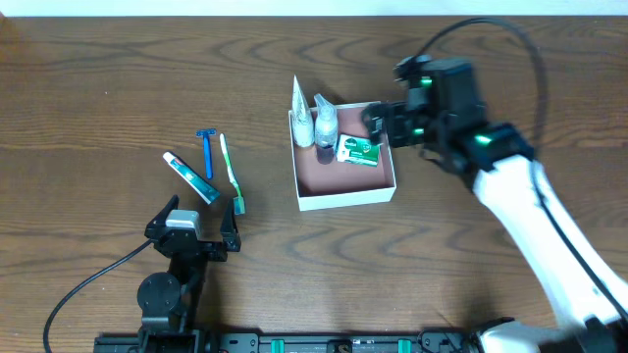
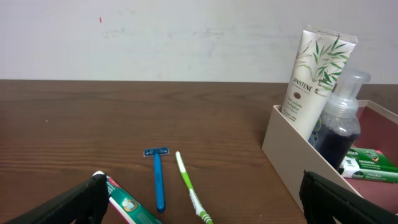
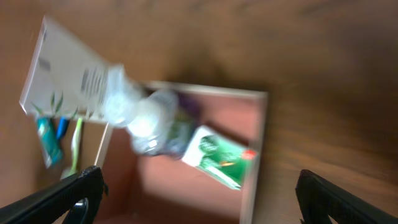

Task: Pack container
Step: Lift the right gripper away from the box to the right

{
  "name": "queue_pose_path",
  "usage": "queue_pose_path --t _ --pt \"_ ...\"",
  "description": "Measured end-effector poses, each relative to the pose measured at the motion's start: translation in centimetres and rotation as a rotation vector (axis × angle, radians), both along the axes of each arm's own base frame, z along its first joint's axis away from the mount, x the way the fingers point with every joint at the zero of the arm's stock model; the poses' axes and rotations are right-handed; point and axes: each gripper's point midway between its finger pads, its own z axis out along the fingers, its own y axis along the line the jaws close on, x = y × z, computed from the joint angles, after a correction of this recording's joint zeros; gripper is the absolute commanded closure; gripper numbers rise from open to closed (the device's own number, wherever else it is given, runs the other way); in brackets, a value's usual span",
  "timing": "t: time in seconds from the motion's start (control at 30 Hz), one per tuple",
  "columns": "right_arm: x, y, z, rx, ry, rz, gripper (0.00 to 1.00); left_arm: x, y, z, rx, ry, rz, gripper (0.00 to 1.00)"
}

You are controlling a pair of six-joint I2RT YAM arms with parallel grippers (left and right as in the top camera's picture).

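Note:
The container is a white box with a reddish-brown inside at the table's middle. It holds a white Pantene tube, a clear pump bottle and a green-and-white carton. Left of it lie a toothpaste tube, a blue razor and a green toothbrush. My right gripper is open and empty above the container's far right corner. My left gripper is open and empty, near the front, just short of the toothpaste, razor and toothbrush.
The right wrist view is blurred; it looks down on the container, the carton and the Pantene tube. A black cable runs from the left arm's base across the front left.

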Motion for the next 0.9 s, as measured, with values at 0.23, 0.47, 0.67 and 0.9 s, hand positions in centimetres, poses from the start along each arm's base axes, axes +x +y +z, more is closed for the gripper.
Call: queue_pose_path --t 0.23,0.47,0.67,0.9 --pt "-0.7 -10.4 4.2 -0.039 -0.065 -0.401 0.01 0.0 0.0 0.0 0.0 0.0 0.0 0.02" --pt "-2.1 -15.5 2.7 -0.111 0.01 -0.586 0.01 0.0 0.0 0.0 0.0 -0.001 0.0 0.02" --pt "-2.8 -16.0 2.1 -0.131 0.045 -0.605 0.01 0.0 0.0 0.0 0.0 0.0 0.0 0.02" --pt "-2.9 -16.0 2.0 -0.134 0.049 -0.608 0.01 0.0 0.3 0.1 0.011 -0.003 0.017 0.02"
